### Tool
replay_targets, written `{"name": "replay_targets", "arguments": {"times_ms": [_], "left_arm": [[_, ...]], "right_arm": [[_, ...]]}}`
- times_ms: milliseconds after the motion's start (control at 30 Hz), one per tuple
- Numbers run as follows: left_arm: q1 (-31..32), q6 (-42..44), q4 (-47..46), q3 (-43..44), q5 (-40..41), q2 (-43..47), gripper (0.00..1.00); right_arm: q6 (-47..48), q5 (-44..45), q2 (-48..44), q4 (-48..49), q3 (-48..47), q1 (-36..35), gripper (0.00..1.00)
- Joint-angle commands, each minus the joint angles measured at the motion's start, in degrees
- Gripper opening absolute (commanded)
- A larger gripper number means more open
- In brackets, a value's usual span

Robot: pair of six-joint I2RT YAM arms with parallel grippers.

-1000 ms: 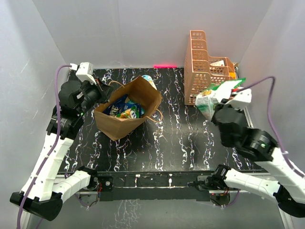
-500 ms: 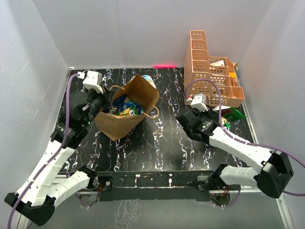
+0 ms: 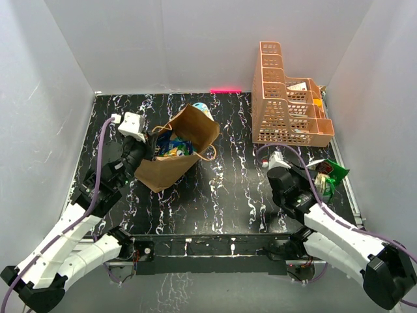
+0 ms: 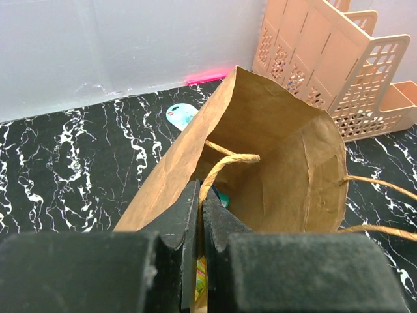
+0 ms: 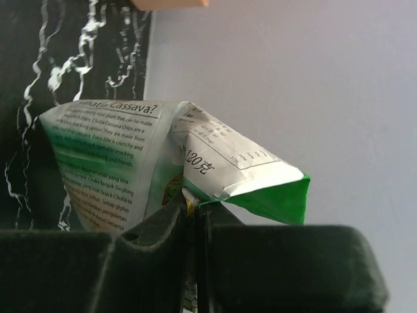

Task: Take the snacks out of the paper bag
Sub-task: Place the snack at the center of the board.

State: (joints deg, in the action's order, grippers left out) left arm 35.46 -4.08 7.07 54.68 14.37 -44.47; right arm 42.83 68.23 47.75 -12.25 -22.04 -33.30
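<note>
Only your right wrist view shows the cassava chips bag (image 5: 124, 163)'s print, clamped in the shut right claw (image 5: 194, 210) at the table (image 3: 228, 189)'s 3 o'clock. Your outstretched left claw (image 4: 201, 195) pinches the paper bag (image 4: 273, 143)'s handle at 9 o'clock; overhead shows packets (image 3: 171, 147) inside.

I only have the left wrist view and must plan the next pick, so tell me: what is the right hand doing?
Observer: The right hand is shut on a green-and-white chip bag.
Operator: Where is that?
Observer: Near the table's right edge, on the arms' side of the orange basket, not touching it.
Operator: Anything left in the paper bag?
Observer: Yes, blue and green packets show in the open mouth of the paper bag.
</note>
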Motion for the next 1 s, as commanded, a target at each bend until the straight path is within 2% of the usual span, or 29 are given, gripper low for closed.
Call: {"name": "replay_targets", "arguments": {"times_ms": [0,67,100,167,200,267,367,467,533,700,767,800,900,967], "left_arm": [[1.2,1.1,-3.8,-1.8,1.0,2.0,0.0],[1.2,1.0,-3.7,-2.0,0.8,1.9,0.0],[1.2,1.0,-3.7,-2.0,0.9,1.9,0.0],[1.1,1.1,-3.6,-2.1,1.2,1.8,0.0],[1.0,1.1,-3.5,-2.1,1.4,1.7,0.0],[0.7,1.1,-3.2,-2.1,1.5,1.4,0.0],[0.0,0.9,-3.1,-2.3,1.6,1.3,0.0],[-0.4,0.8,-3.2,-2.6,1.9,1.3,0.0],[-0.4,0.8,-3.3,-2.7,2.1,1.2,0.0],[-0.5,0.5,-3.6,-3.1,1.8,0.8,0.0],[-0.5,0.4,-3.5,-3.1,1.8,0.6,0.0],[-0.6,0.4,-3.5,-3.3,1.8,0.5,0.0],[-0.7,0.2,-3.9,-3.8,2.1,0.7,0.0],[-0.8,0.2,-4.0,-4.0,2.2,1.0,0.0]], "right_arm": [[2.3,-12.6,0.4,-13.2,-5.7,-0.3,0.07],[-4.4,-16.8,5.4,-17.1,-10.4,-3.9,0.12],[-7.7,-19.6,8.1,-20.6,-13.2,-7.0,0.25],[-14.4,-28.0,13.5,-24.8,-20.5,-13.1,0.59],[-16.3,-32.0,16.3,-26.5,-23.2,-15.0,0.68],[-18.3,-38.0,20.5,-29.3,-26.8,-18.2,0.71],[-21.4,-41.8,22.6,-31.7,-30.4,-21.2,0.91],[-26.4,-45.4,20.8,-33.2,-33.2,-21.2,0.97],[-30.8,-42.8,19.7,-32.5,-33.7,-21.1,0.98],[-43.5,-27.0,20.3,-29.5,-34.2,-21.1,1.0],[-53.0,-17.2,23.8,-32.3,-37.3,-20.2,1.0],[-56.9,-16.1,25.4,-33.6,-39.9,-18.2,0.99],[-66.3,-21.7,27.7,-33.2,-45.0,-11.6,1.0],[-72.1,-29.0,27.1,-30.5,-44.0,-6.9,0.99]]}}
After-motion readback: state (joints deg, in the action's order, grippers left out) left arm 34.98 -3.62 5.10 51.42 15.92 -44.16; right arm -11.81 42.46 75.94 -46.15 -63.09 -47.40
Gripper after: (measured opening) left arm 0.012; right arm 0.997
